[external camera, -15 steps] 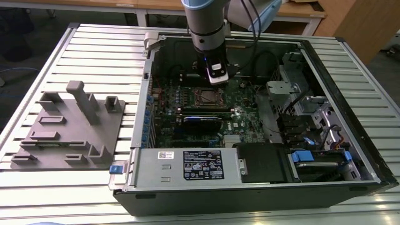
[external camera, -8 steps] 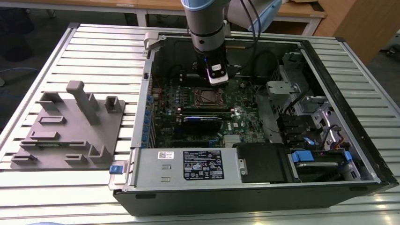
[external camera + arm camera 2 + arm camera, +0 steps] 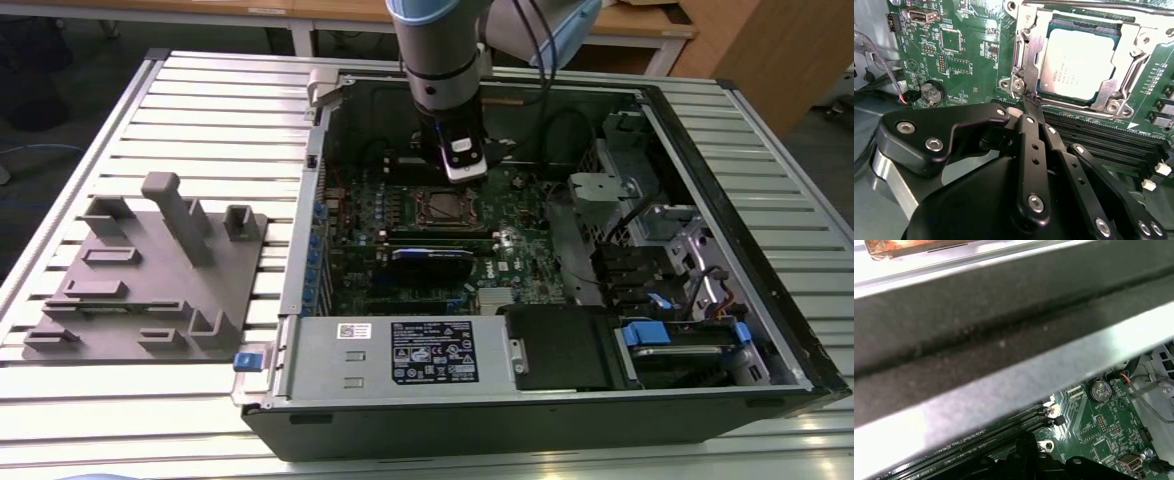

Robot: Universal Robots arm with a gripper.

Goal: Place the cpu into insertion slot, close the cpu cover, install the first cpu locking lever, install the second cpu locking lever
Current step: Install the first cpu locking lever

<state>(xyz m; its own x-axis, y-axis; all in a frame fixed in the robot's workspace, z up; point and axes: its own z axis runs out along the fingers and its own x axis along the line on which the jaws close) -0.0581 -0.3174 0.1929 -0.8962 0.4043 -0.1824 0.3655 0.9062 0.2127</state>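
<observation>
Second wrist view: cpu [image 3: 1081, 62] seated in the insertion slot [image 3: 1018, 82], cpu cover [image 3: 1126, 57] down around it.
My pincer [image 3: 1027, 102] is pinched narrow, tips together at the slot's corner. Memory slots [image 3: 1094, 135] run just beside the slot. All sits inside the open case [image 3: 534, 425] on the desk [image 3: 107, 420].

Arm [image 3: 441, 50] hangs near-vertical, wrist straight. Hand [image 3: 463, 160] points down, just beside insertion slot [image 3: 441, 208]. Fingers [image 3: 1026, 135] pressed together, tips at slot's rim.
</observation>
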